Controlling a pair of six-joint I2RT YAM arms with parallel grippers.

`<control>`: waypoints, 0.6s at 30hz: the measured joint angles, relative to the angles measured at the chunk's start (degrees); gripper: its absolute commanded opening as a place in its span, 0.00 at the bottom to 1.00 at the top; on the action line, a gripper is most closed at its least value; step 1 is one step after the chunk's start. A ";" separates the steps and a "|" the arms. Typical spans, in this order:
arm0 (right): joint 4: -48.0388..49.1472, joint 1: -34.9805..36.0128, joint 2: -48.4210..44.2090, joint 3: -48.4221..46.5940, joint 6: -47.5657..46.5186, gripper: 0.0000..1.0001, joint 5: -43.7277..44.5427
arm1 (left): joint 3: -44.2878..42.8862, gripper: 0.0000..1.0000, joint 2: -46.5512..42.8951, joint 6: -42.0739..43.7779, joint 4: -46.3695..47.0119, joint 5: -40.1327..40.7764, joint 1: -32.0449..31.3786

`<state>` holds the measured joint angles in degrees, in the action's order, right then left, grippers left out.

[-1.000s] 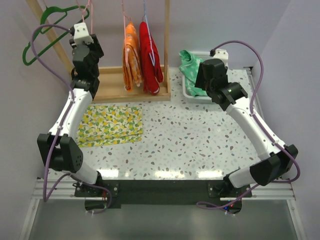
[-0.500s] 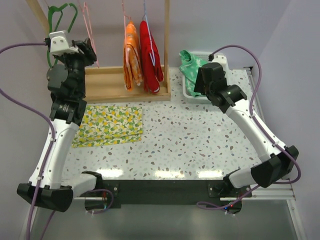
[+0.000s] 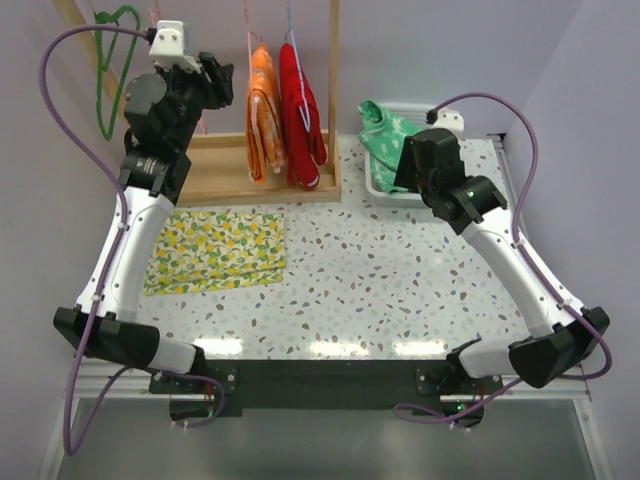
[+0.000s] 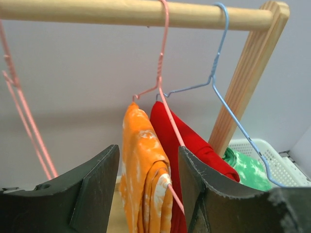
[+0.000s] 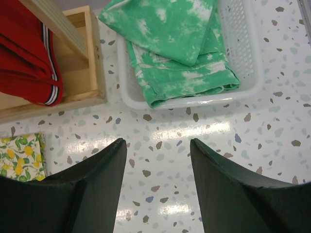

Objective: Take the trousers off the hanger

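From above, the orange trousers (image 3: 262, 110) and red trousers (image 3: 303, 115) are seen hung on the wooden rack (image 3: 333, 100), the green trousers (image 3: 385, 130) laid in the white basket (image 3: 380, 190) (alone there). At the left wrist, the left fingers (image 4: 92, 194) are spread, empty, before the orange pair; the pink hanger (image 4: 162, 48) could be pinched with the cloth and dragged off the rail (image 4: 97, 12). At the right wrist, the right fingers (image 5: 97, 194) are parted, nothing grasped, above the tabletop (image 5: 218, 145).

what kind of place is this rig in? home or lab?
Likely a lab bench staged as a laundry corner: speckled table with a small wooden rack, orange trousers and red trousers on wire hangers, green trousers in a white basket, bare walls.
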<state>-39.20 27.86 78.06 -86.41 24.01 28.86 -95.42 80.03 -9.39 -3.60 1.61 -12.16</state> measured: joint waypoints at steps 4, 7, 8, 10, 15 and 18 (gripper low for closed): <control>-0.04 0.00 -0.96 0.66 0.02 0.59 0.02 | -4.63 0.56 5.27 -0.39 -2.36 -0.96 -0.87; -0.04 0.00 -0.96 1.09 0.02 0.59 0.04 | -7.50 0.56 8.37 -0.94 -3.19 -1.03 -1.38; -0.04 0.00 -0.96 1.36 0.02 0.59 0.07 | -8.17 0.56 9.20 -1.16 -3.39 -1.07 -1.49; -0.20 0.00 -0.96 1.86 0.02 0.59 0.07 | -9.44 0.56 10.73 -1.70 -3.37 -1.20 -1.84; -0.24 0.00 -0.96 2.38 0.00 0.59 0.17 | -12.33 0.56 13.81 -2.54 -3.41 -1.14 -2.95; -0.20 0.00 -0.96 2.56 0.00 0.59 0.39 | -15.17 0.56 16.28 -3.21 -4.20 0.37 -3.89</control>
<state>-39.40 27.86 77.10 -83.85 24.01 29.26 -110.59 96.31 -12.60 -7.79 1.98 -16.05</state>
